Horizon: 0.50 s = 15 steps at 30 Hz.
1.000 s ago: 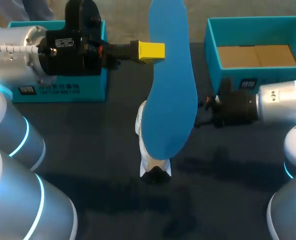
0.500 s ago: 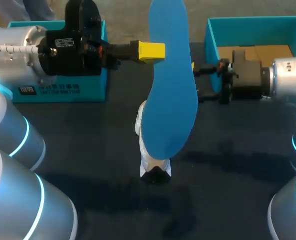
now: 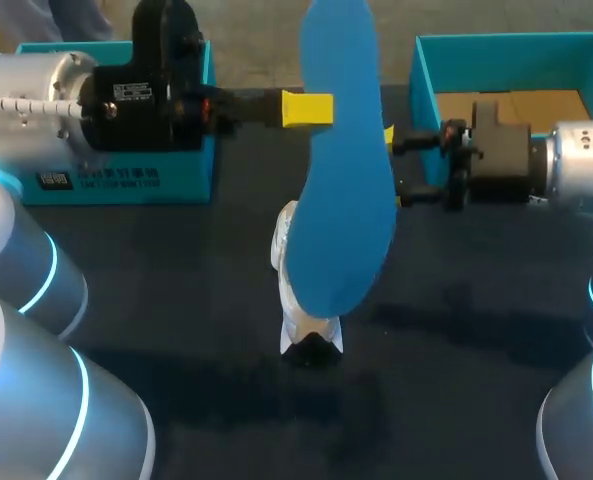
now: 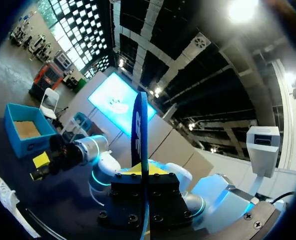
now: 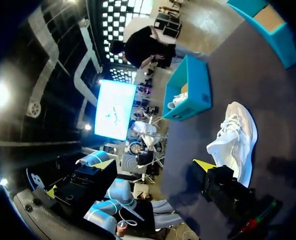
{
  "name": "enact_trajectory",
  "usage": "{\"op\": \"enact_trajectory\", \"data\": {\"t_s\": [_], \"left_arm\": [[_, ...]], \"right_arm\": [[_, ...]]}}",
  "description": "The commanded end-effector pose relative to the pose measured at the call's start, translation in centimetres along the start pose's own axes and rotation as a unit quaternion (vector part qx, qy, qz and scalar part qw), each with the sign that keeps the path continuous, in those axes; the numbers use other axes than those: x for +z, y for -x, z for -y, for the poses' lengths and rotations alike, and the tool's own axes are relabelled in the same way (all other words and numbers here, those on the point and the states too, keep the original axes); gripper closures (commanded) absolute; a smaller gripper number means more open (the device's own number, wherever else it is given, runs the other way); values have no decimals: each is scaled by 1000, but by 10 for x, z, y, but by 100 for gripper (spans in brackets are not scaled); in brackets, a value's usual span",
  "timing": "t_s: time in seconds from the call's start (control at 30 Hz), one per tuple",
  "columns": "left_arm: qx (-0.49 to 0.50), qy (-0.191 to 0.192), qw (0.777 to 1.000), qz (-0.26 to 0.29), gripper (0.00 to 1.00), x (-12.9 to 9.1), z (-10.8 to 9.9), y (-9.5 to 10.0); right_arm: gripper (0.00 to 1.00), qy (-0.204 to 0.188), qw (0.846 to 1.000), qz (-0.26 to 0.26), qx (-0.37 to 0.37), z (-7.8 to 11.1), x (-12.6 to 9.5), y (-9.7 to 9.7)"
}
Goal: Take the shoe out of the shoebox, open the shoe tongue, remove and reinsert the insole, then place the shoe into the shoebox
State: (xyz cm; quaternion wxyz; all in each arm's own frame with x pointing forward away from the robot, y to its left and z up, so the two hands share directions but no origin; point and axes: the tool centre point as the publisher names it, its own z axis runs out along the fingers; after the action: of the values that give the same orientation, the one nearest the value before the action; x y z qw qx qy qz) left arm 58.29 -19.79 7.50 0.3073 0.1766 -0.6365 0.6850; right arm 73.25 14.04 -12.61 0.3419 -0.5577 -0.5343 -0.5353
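Observation:
My left gripper is shut on the blue insole and holds it up in the air above the table. In the left wrist view the insole stands edge-on between the fingers of that gripper. Below it the white shoe lies on the dark table, toe towards the back. My right gripper stands open just right of the insole, its fingers apart with nothing between them. One of its yellow fingertips shows near the shoe. The teal shoebox sits at the back right, with brown card on its floor.
A second teal box stands at the back left, under my left arm. In the right wrist view something white lies in that box. Dark table surrounds the shoe.
My right arm has moved away from the front, up beside the insole and in front of the shoebox. The left gripper with the insole has barely moved.

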Motion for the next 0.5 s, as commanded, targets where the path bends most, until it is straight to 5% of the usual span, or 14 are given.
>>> {"op": "enact_trajectory", "data": {"t_s": [0.03, 0.37, 0.5], "left_arm": [[61, 8, 998, 2, 100, -14, 2, 8], [241, 73, 968, 4, 100, -36, -4, 30], [333, 99, 937, 31, 100, -43, -6, 40]], "right_arm": [[0, -4, 1000, 12, 4, 1, -11, -9], [0, -29, 999, 5, 19, -11, -16, -20], [0, -29, 999, 8, 15, -17, -19, -21]]}}
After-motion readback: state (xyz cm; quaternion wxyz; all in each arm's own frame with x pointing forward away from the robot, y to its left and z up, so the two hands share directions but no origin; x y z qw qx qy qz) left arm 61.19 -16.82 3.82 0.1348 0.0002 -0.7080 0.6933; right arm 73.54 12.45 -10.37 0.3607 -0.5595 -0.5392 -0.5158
